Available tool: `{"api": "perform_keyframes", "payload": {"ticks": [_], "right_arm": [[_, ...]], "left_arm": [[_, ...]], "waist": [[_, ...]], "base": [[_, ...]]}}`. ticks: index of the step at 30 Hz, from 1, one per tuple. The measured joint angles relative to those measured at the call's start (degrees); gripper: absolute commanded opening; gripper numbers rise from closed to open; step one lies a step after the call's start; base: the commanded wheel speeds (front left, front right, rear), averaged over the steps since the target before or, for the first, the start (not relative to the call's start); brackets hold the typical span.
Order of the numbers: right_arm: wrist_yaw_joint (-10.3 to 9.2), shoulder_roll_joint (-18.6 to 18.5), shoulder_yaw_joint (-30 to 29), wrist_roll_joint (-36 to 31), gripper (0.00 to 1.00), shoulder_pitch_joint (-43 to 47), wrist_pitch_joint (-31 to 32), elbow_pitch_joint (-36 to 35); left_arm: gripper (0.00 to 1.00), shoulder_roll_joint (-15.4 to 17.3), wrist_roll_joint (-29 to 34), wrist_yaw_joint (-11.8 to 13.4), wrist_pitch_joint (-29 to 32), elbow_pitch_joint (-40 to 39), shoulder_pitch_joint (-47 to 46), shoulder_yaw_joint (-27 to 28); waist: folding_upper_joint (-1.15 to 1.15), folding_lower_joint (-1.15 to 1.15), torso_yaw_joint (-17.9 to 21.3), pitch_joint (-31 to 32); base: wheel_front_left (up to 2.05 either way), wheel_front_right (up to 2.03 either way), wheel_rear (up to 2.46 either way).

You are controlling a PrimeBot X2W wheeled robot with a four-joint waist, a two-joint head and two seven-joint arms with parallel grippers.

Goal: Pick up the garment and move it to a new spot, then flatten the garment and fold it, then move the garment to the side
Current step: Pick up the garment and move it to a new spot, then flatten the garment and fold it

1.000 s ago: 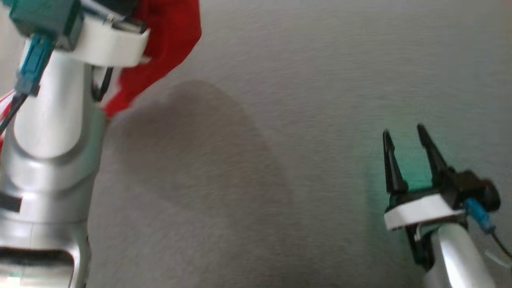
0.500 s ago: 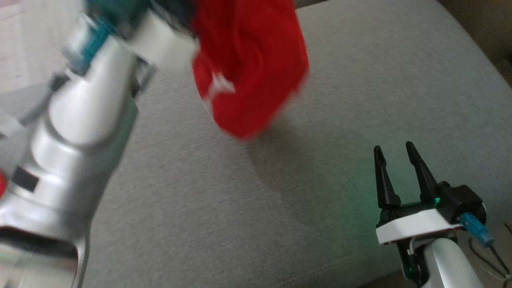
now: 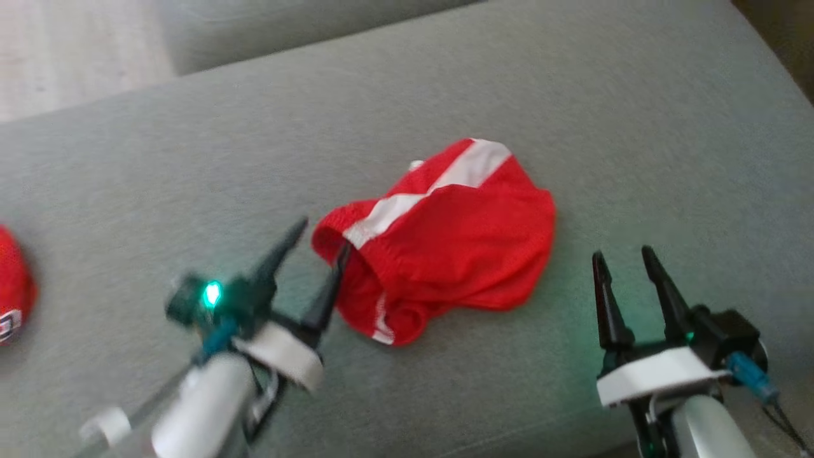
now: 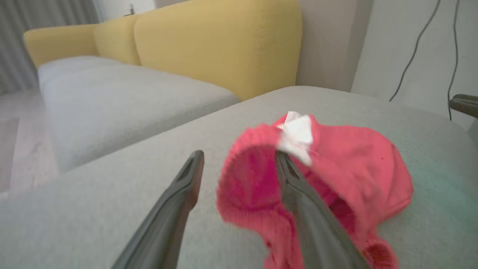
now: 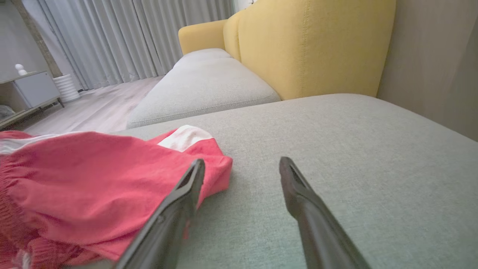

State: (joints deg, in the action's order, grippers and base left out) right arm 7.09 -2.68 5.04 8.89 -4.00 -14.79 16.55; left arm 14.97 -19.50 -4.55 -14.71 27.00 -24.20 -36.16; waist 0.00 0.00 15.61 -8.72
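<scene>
Nearest, the left gripper (image 3: 321, 240) and right gripper (image 3: 623, 256) both have their fingers spread, holding nothing. Between them the red garment (image 3: 451, 248) lies crumpled on the grey cushion (image 3: 191, 159), its edge against one left finger. Farther back rises a yellow backrest (image 5: 317, 48).

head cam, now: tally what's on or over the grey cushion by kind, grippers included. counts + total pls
red shorts, white stripe: 1
red item, cut off at the left edge, kind unclear: 1
grippers, both open: 2 (left gripper, right gripper)
Total: 4
</scene>
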Motion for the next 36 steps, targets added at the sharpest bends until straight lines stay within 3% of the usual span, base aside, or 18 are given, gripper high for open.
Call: {"api": "perform_keyframes", "payload": {"ticks": [5, 10, 17, 25, 36], "right_arm": [[0.00, 0.1, -1.4, -1.1, 1.00, 3.2, 0.0, 0.8], [0.00, 0.1, -3.5, -1.2, 1.00, 6.1, 0.0, 0.7], [0.00, 0.1, -3.2, -0.9, 1.00, 10.0, 0.0, -0.6], [0.01, 0.3, -1.6, -4.0, 1.00, 14.2, 0.0, -2.1], [0.00, 0.3, -1.6, -3.9, 1.00, 14.3, 0.0, -2.5]], "left_arm": [[1.00, -4.8, 0.0, 2.0, 0.0, -3.8, 12.4, 7.0], [1.00, -8.8, 0.0, 2.2, 0.0, -9.0, 22.9, 15.7], [1.00, -11.3, 4.2, 5.2, 0.0, -16.6, 31.3, 25.0], [1.00, -11.7, 7.2, 7.1, 0.0, -19.2, 35.3, 26.3], [1.00, -11.7, 11.5, 6.5, 0.0, -18.0, 36.2, 26.9]], "waist": [[0.00, 0.00, -4.0, 3.3], [0.00, -0.01, -8.7, 7.0], [0.00, -0.01, -13.8, 12.8], [0.00, -0.01, -17.4, 17.0], [0.00, 0.00, -18.0, 16.6]], "base": [[0.00, 0.00, 0.00], [0.00, 0.00, 0.00], [0.00, 0.00, 0.00], [0.00, 0.00, 0.00], [0.00, 0.00, 0.00]]}}
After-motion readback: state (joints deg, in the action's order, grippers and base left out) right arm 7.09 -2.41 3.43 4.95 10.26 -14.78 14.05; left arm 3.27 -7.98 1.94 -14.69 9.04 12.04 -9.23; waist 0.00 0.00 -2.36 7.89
